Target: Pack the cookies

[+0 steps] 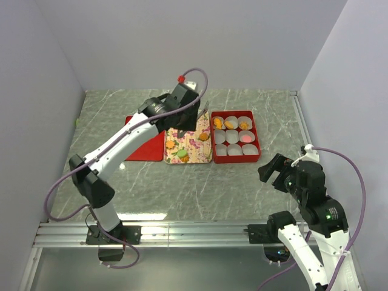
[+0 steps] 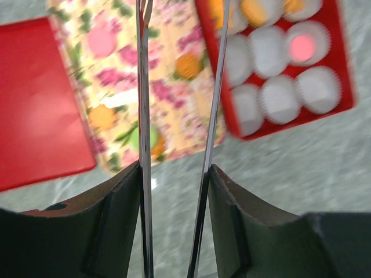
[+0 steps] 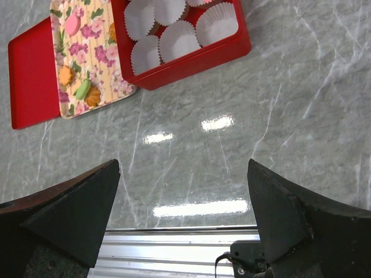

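"Top external, big to small: what fills it?"

"Table [image 1: 182, 188], grey-green marble, with walls on three sides. The left arm [image 1: 121, 145] reaches far out over it. The right arm [image 1: 309, 200] is folded near its base, well apart from the goods."

"And the grippers?"

"The left gripper [image 2: 177, 168] hangs above the tray, its two thin blades parted with nothing between them. The right gripper [image 3: 182, 174] is spread wide over bare table and holds nothing."

"Then the goods."

"Three in a row. The lid [image 3: 32, 75] lies flat at the left. The tray [image 3: 98, 61] is in the middle, its left edge touching the lid. The box [image 3: 191, 66] sits just right of the tray and holds nine cups [image 3: 177, 41] in three rows."

"Where are the cookies [image 3: 83, 88]?"

"Five are on the tray: a pink one toward the far end, three orange, and one green touching an orange near the front. The rest sit in cups. Orange ones fill the far row, and a pink one [image 2: 301, 46] is in the middle row's right cup. The left wrist view is blurred, but the top external view shows that the middle row's left cup is empty. The front row shows only white paper."
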Controlling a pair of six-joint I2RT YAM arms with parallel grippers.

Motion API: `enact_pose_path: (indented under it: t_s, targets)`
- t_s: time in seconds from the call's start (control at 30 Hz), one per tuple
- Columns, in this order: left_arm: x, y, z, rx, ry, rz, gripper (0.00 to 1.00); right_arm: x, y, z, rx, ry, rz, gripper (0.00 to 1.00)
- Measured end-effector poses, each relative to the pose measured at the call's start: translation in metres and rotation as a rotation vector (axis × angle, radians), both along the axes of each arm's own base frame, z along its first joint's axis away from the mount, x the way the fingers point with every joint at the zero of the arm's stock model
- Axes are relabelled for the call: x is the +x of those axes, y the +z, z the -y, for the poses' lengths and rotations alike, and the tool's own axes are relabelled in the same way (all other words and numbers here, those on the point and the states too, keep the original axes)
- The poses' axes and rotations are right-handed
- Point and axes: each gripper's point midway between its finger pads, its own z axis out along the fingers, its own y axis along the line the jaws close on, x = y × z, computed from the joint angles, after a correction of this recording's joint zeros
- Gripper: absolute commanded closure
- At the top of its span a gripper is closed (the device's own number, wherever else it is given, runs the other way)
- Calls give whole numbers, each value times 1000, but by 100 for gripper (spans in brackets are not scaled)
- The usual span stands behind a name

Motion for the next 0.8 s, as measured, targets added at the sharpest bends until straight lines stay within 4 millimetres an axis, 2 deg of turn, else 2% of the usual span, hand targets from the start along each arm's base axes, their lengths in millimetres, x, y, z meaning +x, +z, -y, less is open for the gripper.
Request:
enact_pose_path:
  t_s: [0.1, 0.27, 0.33, 0.5, 0.8]
  targets:
    - [-16, -18, -20, 76, -5, -22, 46, 0, 0, 0, 0, 0, 1, 3]
    - [-34, -75, -34, 196, -46, -135, 42, 0, 0, 0, 0, -1, 2, 3]
    - [-38, -91, -37, 229, -58, -168, 42, 0, 1, 0, 1, -1, 3, 3]
    - [-36, -105, -35, 260, -82, -187, 43, -1, 2, 1, 3, -2, 14, 3]
    - [-29, -121, -19, 280, -128, -216, 42, -2, 2, 1, 3, -2, 16, 3]
